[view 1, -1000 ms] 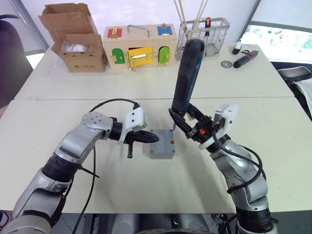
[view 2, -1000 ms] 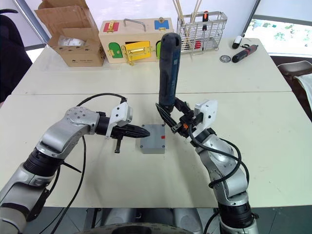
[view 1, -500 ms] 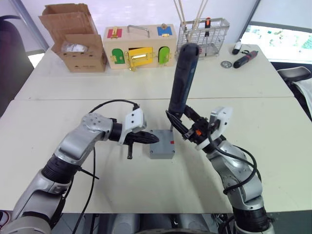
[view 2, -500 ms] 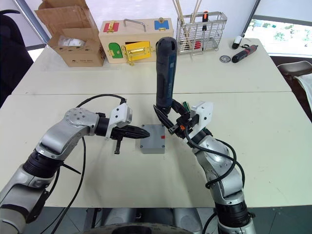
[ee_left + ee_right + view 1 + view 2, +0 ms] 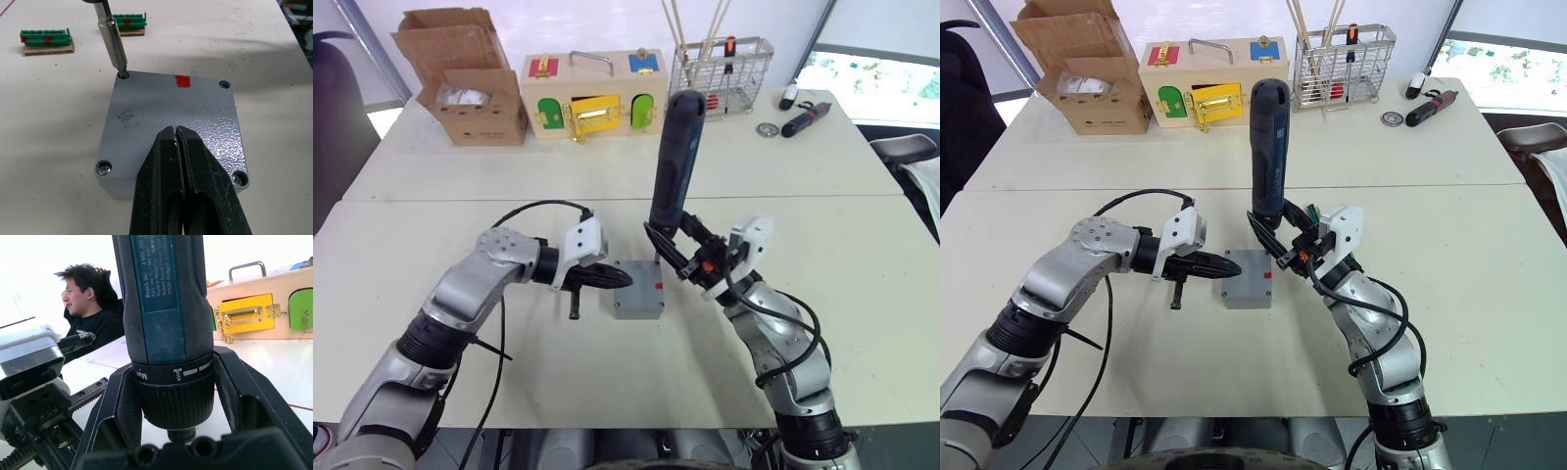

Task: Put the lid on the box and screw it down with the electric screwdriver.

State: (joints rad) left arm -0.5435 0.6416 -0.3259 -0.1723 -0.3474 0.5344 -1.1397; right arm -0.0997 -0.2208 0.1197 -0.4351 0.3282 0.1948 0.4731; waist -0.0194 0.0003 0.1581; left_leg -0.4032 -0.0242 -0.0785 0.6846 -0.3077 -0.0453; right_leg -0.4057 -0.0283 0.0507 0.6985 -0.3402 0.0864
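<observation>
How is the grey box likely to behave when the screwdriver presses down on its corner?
The box looks rigid and squat, so it probably will not tip. The smooth table might let it slide, and the left pincer, shut, seems only to hover over its lid. The screwdriver stands nearly upright.

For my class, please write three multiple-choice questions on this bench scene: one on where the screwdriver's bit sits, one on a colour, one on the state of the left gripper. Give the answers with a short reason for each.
1. Where is the bit of the electric screwdriver?
A. In a corner hole of the lid
B. On the lid's centre
C. Lying flat on the table

2. What colour is the small mark on the lid?
A. Blue
B. Red
C. Yellow

3. How are the fingers of the left gripper?
A. Wide apart over the lid
B. Clamped round the screwdriver
C. Closed together, tips over the lid

Answers:
1 A: the left wrist view shows the bit standing in one corner hole, while the right gripper holds the tool upright.
2 B: a red patch sits near one edge.
3 C: the two black fingers meet with no gap, above the box.
</observation>
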